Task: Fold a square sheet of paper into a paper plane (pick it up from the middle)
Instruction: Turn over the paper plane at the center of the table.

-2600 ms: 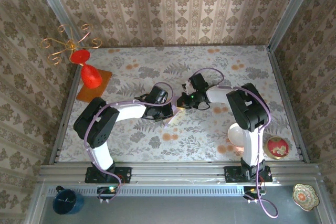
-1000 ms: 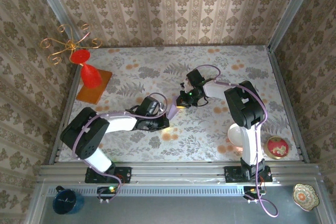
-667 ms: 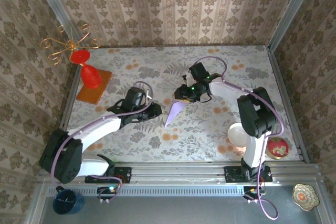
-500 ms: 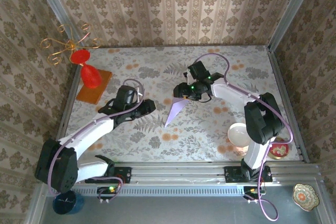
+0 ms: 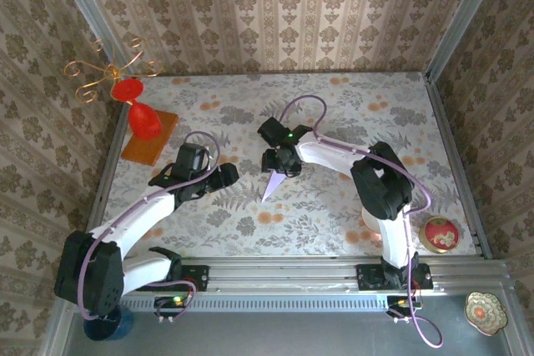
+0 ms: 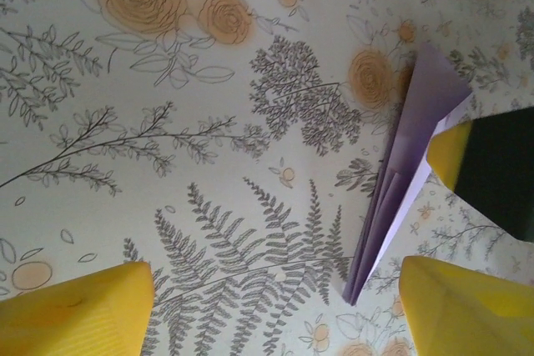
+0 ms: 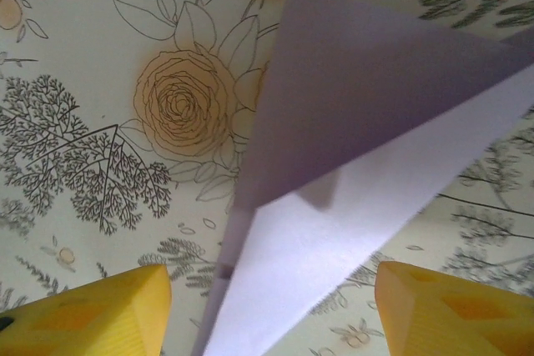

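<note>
Left claw (image 5: 224,174) pulled back; paper plane (image 5: 274,183) beneath spread right claw (image 5: 280,166).

place: robot lab cell | cues: wallpapered walls (image 5: 275,14), aluminium rail (image 5: 284,277)

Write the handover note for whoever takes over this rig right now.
Left pincer: open, empty, near the plane's pointed end, apart from it.
Right pincer: open, over the plane's wide end, not gripping it.
Paper plane: a folded dart, lying around the middle of the table.
Done: folding looks complete.
Left: probably picking up the plane with the right pincer.
</note>
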Robot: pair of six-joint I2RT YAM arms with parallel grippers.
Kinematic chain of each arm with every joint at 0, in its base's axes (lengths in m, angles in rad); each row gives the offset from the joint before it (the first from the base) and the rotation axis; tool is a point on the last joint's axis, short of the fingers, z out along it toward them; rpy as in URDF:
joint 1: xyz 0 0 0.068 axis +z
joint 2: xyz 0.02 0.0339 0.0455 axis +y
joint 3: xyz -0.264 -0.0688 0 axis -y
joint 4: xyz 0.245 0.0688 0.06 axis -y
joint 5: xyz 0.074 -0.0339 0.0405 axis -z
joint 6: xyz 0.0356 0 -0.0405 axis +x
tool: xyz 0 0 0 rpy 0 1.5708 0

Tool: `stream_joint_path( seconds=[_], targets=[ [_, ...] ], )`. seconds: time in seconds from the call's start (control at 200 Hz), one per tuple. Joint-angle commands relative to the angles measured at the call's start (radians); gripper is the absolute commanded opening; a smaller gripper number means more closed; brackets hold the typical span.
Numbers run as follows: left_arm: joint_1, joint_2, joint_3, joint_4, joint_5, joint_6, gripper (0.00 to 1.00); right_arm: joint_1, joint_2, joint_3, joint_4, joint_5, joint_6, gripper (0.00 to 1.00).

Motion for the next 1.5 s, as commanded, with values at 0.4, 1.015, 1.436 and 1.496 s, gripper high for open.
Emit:
stream_joint_path(
  seconds=[0.4, 1.015, 1.436, 1.496],
  targets=[
    [0.002, -0.015, -0.048, 0.001, -0.015, 0.033, 0.82, 0.034, 0.042, 0.051, -0.124, 0.18, 0.093, 0.47],
    [0.003, 0.011, -0.044, 0.006, -0.015, 0.031, 0.83, 0.039, -0.004, 0.007, -0.131, 0.255, 0.118, 0.14],
    [0.054, 0.013, -0.069, 0.052, 0.028, -0.034, 0.82, 0.042, -0.147, -0.05, 0.014, 0.184, -0.117, 0.0],
    [0.069, 0.01, -0.078, 0.066, 0.039, -0.05, 0.82, 0.041, -0.175, -0.072, 0.076, 0.112, -0.172, 0.0]
  ],
)
